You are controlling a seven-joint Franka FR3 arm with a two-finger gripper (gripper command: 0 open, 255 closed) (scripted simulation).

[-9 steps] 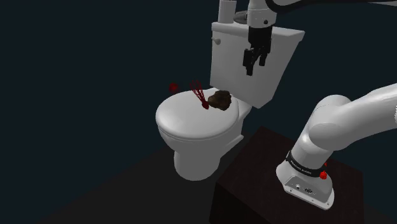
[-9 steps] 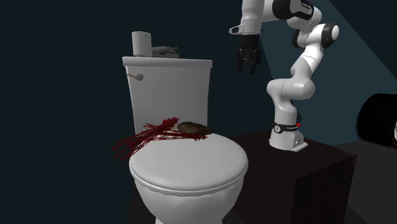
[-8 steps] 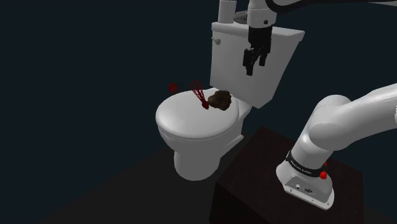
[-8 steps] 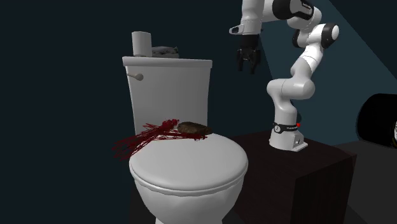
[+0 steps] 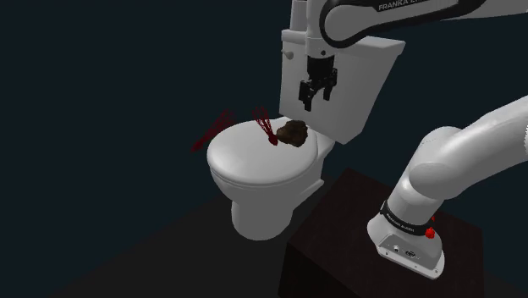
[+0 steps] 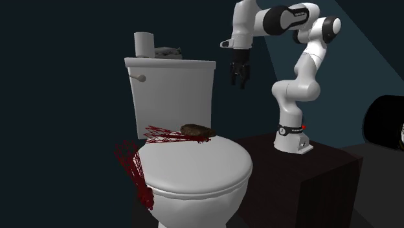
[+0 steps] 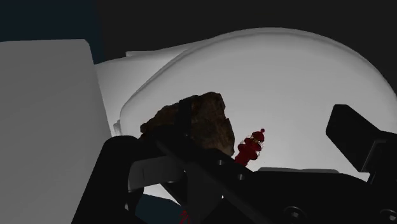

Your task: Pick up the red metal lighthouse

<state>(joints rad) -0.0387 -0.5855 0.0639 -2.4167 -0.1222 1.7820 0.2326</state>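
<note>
The red lighthouse [image 7: 251,147] lies on its side at the back edge of the closed toilet lid [image 5: 254,162], close under the tank [image 5: 360,80] and just beside a brown rock [image 5: 294,132]; in the shoulder view it sits on the rock's left. The gripper [image 5: 309,100] has shifted only a little over and down from its spot high in front of the tank's far side, and it still hangs well above the rock and to its side. Its fingers stand apart, clasping nothing. A fan of thin red lines [image 6: 136,170] has also dropped from the lid's surface to hang off its side edge; what these lines are cannot be told.

The reach towards the lighthouse looks just begun, but the grasp is not. The gripper is still well above the lid. Judging by the wrist view, the rock crowds one side of the small figure, so the descent probably calls for the fingers to straddle the lighthouse without nudging the rock.
</note>
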